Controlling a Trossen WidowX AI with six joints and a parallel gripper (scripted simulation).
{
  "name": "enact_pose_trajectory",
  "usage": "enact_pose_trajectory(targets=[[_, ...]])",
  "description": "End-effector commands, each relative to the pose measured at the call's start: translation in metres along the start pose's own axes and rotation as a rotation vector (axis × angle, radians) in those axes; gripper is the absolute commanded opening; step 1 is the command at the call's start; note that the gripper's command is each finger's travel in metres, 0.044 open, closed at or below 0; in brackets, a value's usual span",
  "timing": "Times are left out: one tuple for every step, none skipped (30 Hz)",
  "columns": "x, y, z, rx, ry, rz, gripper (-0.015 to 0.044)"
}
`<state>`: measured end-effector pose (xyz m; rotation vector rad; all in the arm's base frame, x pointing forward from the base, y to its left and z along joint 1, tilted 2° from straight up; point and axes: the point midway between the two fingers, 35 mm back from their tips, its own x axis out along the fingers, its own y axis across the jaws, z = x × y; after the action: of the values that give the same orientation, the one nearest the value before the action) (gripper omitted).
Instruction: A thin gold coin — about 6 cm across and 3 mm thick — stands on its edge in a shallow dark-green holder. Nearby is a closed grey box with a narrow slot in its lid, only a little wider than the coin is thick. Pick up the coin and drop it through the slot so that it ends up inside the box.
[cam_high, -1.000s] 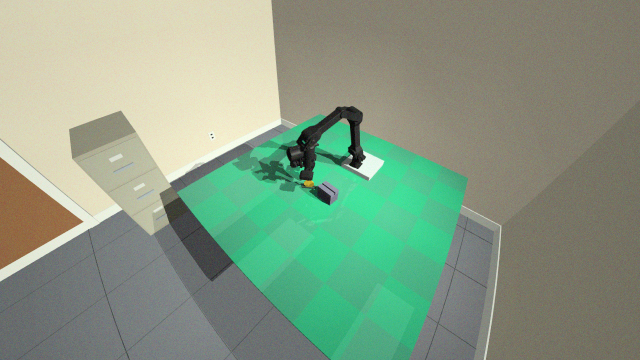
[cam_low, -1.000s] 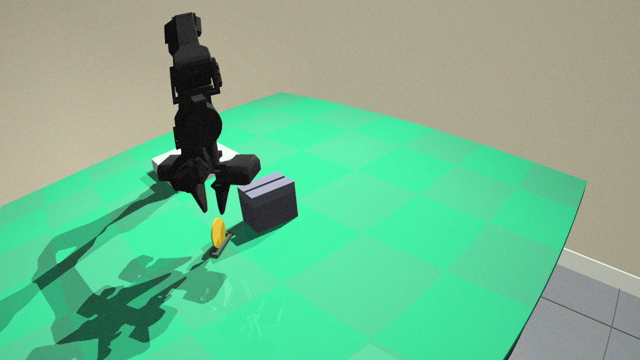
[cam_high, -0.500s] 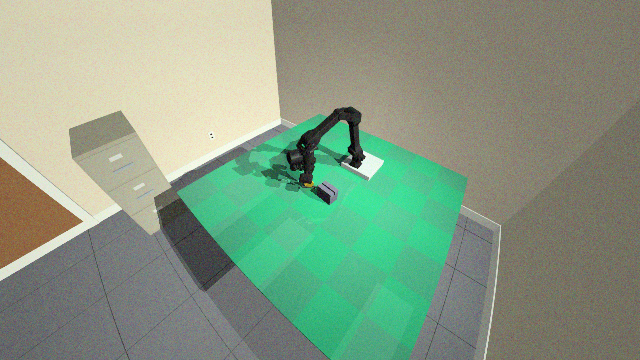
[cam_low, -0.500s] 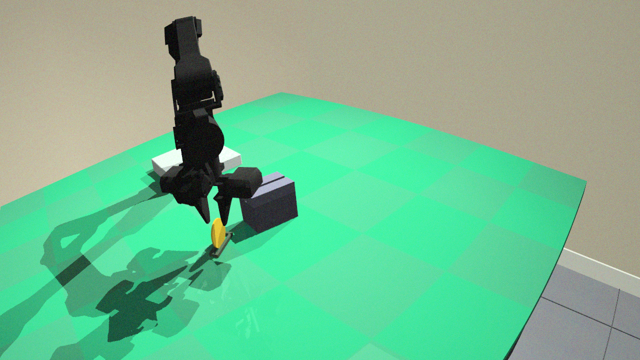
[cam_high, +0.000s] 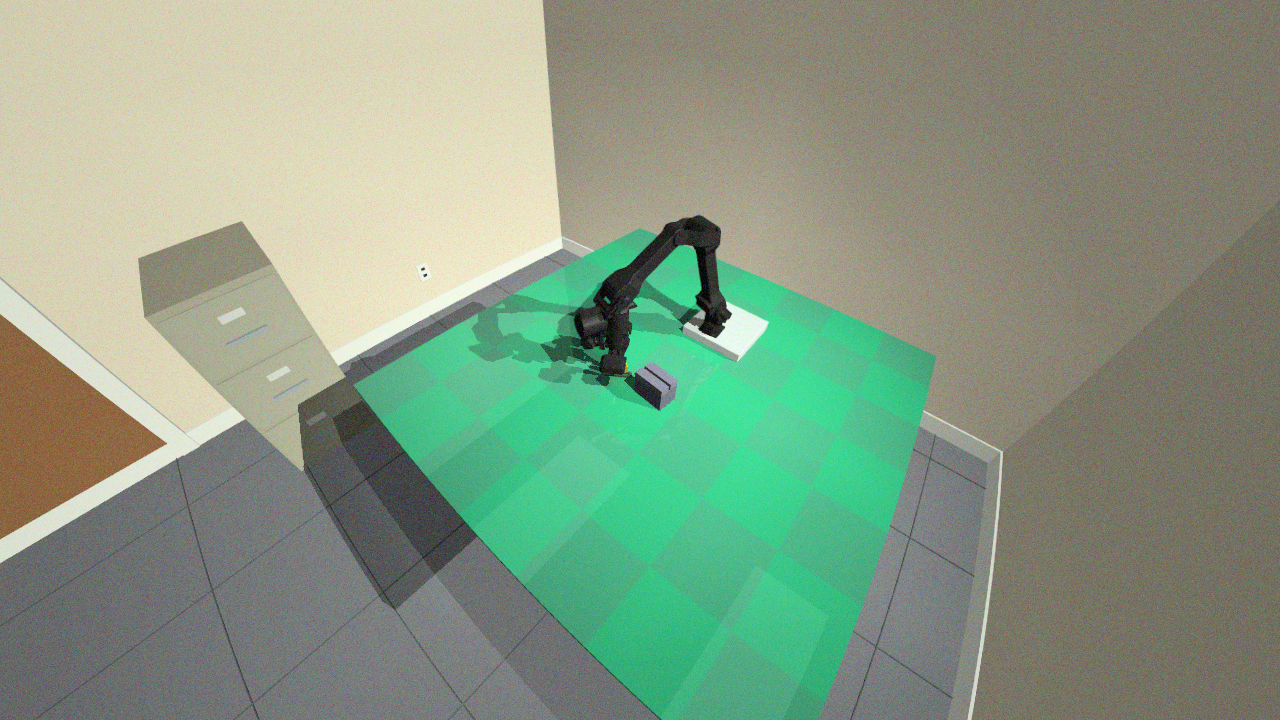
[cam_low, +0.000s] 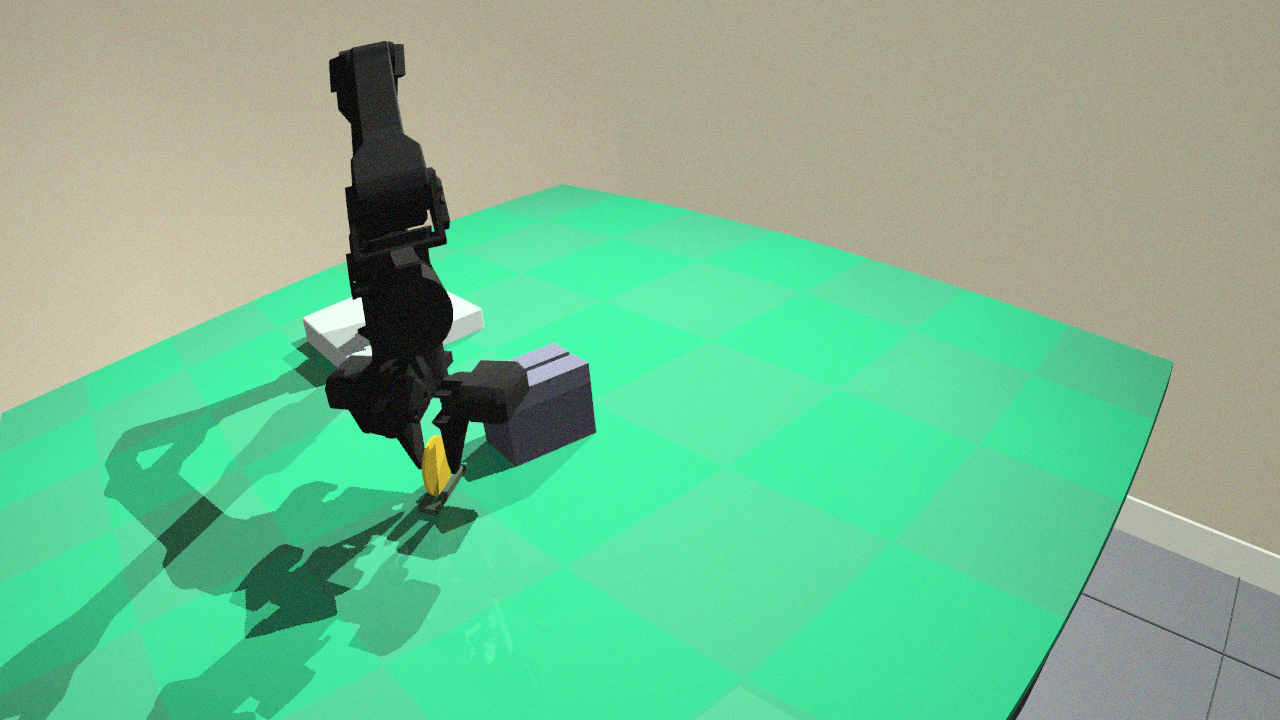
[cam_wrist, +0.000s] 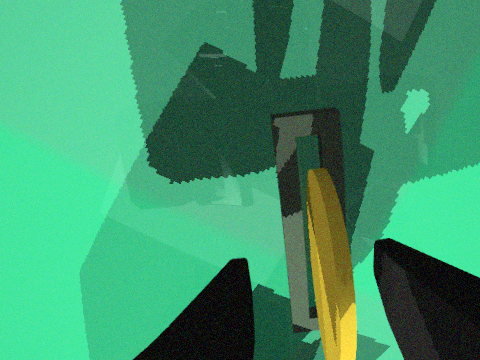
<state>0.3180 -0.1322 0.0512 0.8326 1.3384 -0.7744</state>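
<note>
Coin (cam_wrist: 331, 274) stands edge-up lengthwise in holder (cam_wrist: 294, 220), between parted hand (cam_wrist: 314, 314) fingers.

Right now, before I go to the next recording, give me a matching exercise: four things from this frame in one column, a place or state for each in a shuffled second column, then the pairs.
1. thin gold coin
2. closed grey box
3. black pincer
4. flat white base plate

A. under the arm's foot
B. open, fingers either side of the coin
C. on edge in the shallow dark-green holder
D. slot in its lid, beside the holder

Pairs: 1-C, 2-D, 3-B, 4-A
</note>
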Motion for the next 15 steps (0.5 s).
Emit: enact_pose_trajectory(targets=[[0.0111,-0.0029,-0.0029,-0.002,0.008,-0.012,0.0161],[0.0126,-0.003,-0.003,-0.002,0.008,-0.012,0.0161],[0.0142,-0.0031,-0.0032,-0.002,0.008,-0.012,0.0161],[0.0157,-0.0033,-0.0033,-0.002,0.008,-0.012,0.0161],[0.017,-0.0034,-0.0035,-0.002,0.008,-0.012,0.0161],[0.0177,-0.0034,-0.0036,-0.002,0.008,-0.012,0.0161],[0.0179,-0.0035,-0.0036,-0.002,0.008,-0.012,0.0161],[0.0179,-0.0035,-0.0036,-0.002,0.008,-0.012,0.0161],[0.0179,-0.0035,-0.0036,-0.002,0.008,-0.012,0.0161],[0.0179,-0.0035,-0.0036,-0.002,0.008,-0.012,0.0134],[0.0179,-0.0035,-0.0036,-0.002,0.008,-0.012,0.0108],[0.0179,-0.0035,-0.0036,-0.002,0.008,-0.012,0.0082],[0.0179,-0.0035,-0.0036,-0.002,0.008,-0.012,0.0056],[0.0179,-0.0035,-0.0036,-0.002,0.008,-0.012,0.0029],[0.0179,-0.0035,-0.0036,-0.002,0.008,-0.012,0.0003]])
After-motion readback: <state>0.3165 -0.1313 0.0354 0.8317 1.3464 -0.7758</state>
